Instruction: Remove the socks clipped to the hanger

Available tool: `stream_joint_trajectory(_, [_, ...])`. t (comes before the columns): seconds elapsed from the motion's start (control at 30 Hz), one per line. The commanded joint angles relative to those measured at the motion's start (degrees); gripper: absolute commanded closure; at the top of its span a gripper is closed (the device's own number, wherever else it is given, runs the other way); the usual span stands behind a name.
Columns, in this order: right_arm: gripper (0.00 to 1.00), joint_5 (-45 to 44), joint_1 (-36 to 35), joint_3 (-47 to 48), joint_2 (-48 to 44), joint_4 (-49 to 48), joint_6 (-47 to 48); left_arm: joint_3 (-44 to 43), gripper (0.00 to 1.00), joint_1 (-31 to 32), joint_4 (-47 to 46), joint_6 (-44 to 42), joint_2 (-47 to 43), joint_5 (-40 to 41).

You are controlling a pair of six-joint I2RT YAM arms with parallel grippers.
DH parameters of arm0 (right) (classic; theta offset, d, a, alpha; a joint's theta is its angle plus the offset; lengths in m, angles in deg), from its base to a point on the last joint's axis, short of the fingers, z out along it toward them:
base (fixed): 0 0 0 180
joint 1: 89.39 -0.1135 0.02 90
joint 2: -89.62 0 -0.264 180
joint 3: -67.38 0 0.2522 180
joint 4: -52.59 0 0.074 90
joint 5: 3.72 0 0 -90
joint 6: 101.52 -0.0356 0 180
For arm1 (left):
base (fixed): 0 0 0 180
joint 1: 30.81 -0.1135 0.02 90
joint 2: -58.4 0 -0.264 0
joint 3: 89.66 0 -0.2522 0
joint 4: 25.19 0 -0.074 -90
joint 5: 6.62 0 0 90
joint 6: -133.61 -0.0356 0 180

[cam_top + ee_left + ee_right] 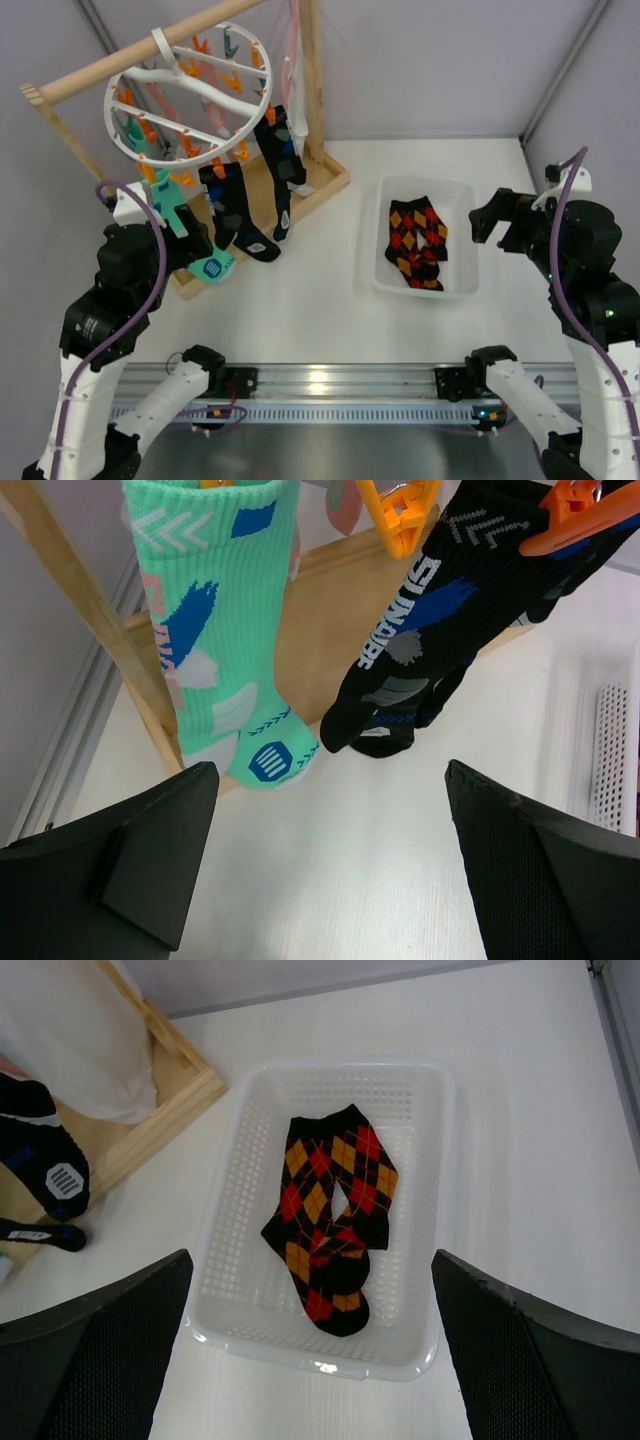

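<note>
Bright, even overhead light — soft shadows, glare on the rail (320,380), sharp focus.

Socks (215,630): soft knitted cloth. Hanger (170,122): smooth white plastic. Rail frame (130,53): bare wood. Basket (240,1220): perforated, slightly glossy plastic. Table (320,300): matt, possibly laminate

White perforated basket (462,262) right of centre on white table (320,320), long side running toward back wall. Inside it, two black socks with orange-red diamonds (417,243), lying flat on basket floor, apart from side walls. Wooden rail frame (130,60) upper left: round rail slanting up toward top centre, upright post at its right end, flat board base on table. Metal track (330,385) across bottom of frame. Grey walls behind.
</note>
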Motion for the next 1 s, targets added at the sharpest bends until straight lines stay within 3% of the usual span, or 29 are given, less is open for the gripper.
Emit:
stream_joint_trajectory(0.0, [0.01, -0.5, -0.5, 1.4, 0.5, -2.2, -1.2, -0.1, 0.01, 0.0, -1.9, 0.9, -0.8, 2.1])
stream_joint_trajectory(0.2, [0.0, -0.6, -0.6, -3.0, -2.6, -9.6, -7.7, -0.9, 0.01, 0.0, -1.8, 1.8, -0.6, 0.1])
stream_joint_trajectory(0.27, [0.0, 6.0, -0.6, -7.5, -5.5, -16.0, -7.1, -1.3, 0.01, 0.0, -1.8, 2.1, -0.7, -0.6])
stream_joint_trajectory(0.33, [0.0, 18.7, -0.5, -11.9, -5.7, -25.8, -8.2, -1.6, 0.01, 0.0, -1.9, 2.4, -1.1, -0.8])
stream_joint_trajectory(0.43, [0.01, 32.5, -0.9, -16.3, -1.1, -38.6, -14.1, -2.2, 0.01, 0.0, -1.8, 2.8, -1.5, -0.2])
stream_joint_trajectory(0.47, [0.01, 33.1, -3.2, -17.0, 2.3, -41.0, -14.5, -2.4, 0.01, 0.0, -1.8, 2.9, -1.7, -0.3])
stream_joint_trajectory(0.53, [0.01, 24.6, -10.4, -16.1, 6.1, -43.9, -8.5, -3.3, 0.01, 0.0, -1.8, 2.7, -1.3, -1.5])
stream_joint_trajectory(0.57, [0.01, 22.0, -19.7, -15.2, 11.0, -44.5, -5.8, -3.8, 0.01, 0.0, -1.7, 2.5, -1.1, -2.2])
stream_joint_trajectory(0.67, [0.0, 24.9, -30.0, -12.1, 22.7, -52.0, -2.6, -5.3, 0.01, -0.1, -1.8, 2.0, -0.6, -6.4])
stream_joint_trajectory(0.83, [0.02, 27.8, -38.8, -4.8, 40.4, -62.4, 1.6, -9.5, 0.01, -0.1, -2.2, 1.3, 1.1, -15.6])
stream_joint_trajectory(0.97, [0.04, 29.5, -41.0, 2.0, 52.5, -67.3, 5.1, -13.9, 0.01, 0.0, -2.1, 0.6, 3.3, -19.7])
